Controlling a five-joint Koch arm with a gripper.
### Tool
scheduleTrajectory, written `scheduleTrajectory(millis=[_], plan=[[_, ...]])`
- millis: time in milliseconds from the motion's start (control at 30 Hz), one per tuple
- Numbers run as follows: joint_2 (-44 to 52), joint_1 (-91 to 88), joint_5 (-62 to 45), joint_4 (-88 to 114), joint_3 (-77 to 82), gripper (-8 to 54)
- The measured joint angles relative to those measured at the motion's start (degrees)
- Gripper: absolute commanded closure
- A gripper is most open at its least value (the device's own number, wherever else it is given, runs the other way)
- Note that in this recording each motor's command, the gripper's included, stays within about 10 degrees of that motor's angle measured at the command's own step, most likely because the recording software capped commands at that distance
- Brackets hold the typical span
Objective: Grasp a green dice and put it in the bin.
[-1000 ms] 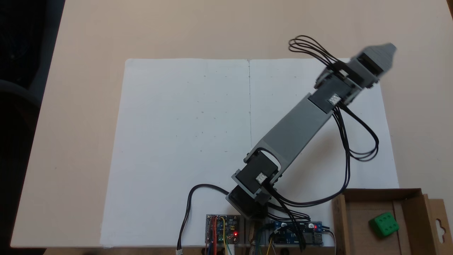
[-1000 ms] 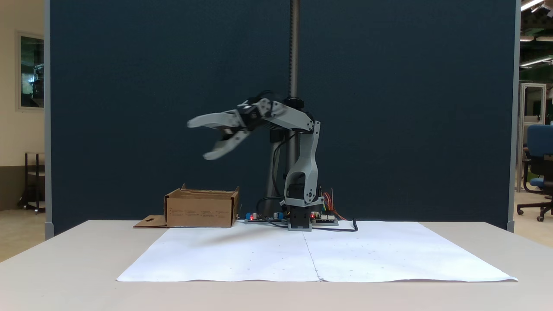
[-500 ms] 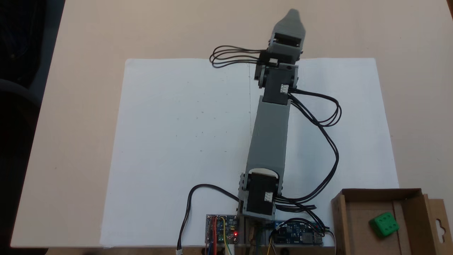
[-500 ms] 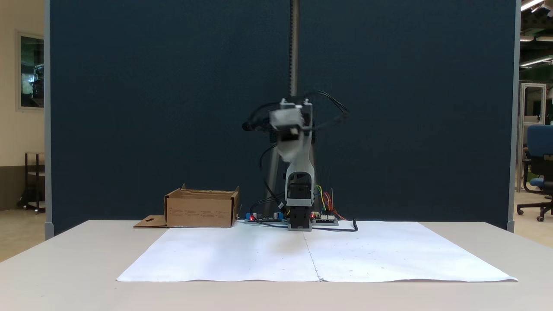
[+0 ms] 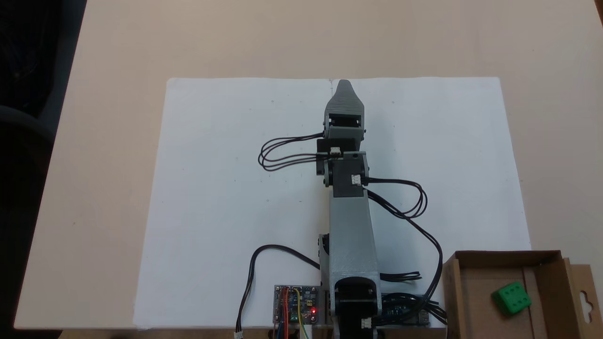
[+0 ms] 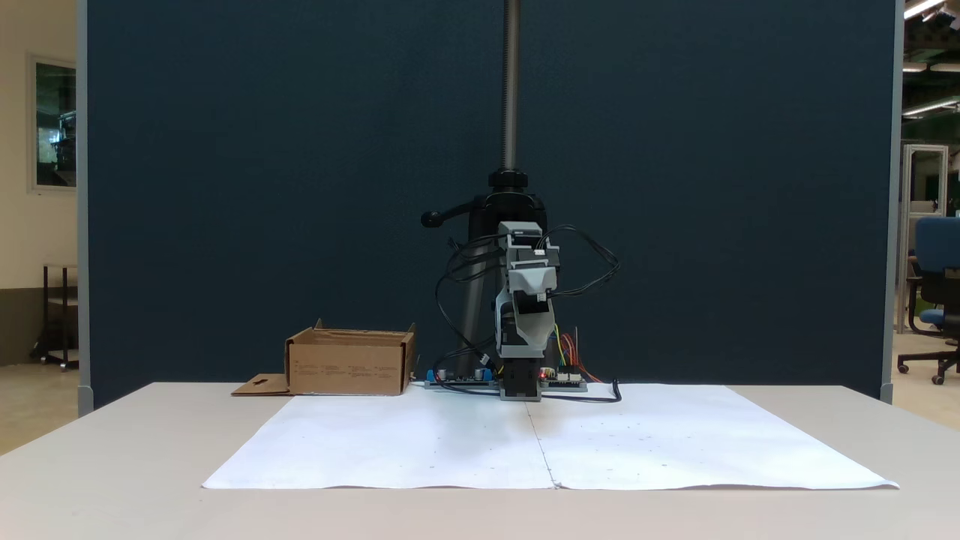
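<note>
The green dice (image 5: 511, 298) lies inside the bin (image 5: 501, 256), a brown cardboard box at the lower right of a fixed view from above. In a fixed view from the front the bin (image 6: 349, 366) stands left of the arm's base, and its walls hide the dice. My gripper (image 5: 344, 85) hangs over the far edge of the white paper, far from the bin and pointing away from the base. From the front the gripper (image 6: 529, 341) tilts down toward the camera. One jaw covers the other, so the gap between them is hidden. Nothing shows in it.
White paper sheets (image 5: 235, 188) cover the table's middle. Circuit boards (image 5: 296, 303) and black cables (image 5: 282, 153) sit by the arm's base at the near edge. A flat cardboard tab with a hang-hole (image 5: 584, 301) sticks out beside the bin. A dark blue panel (image 6: 300, 187) stands behind.
The arm has swung from the bin's side to the table's centre line, then folded back and lowered toward its base. The dice has stayed in the bin.
</note>
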Motion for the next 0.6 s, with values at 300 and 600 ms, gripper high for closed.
scheduleTrajectory(millis=[300,600], plan=[[0.7,-0.1,-4.7,-17.1,14.3,1.0],[0.7,-0.1,-7.9,-33.7,24.7,2.4]])
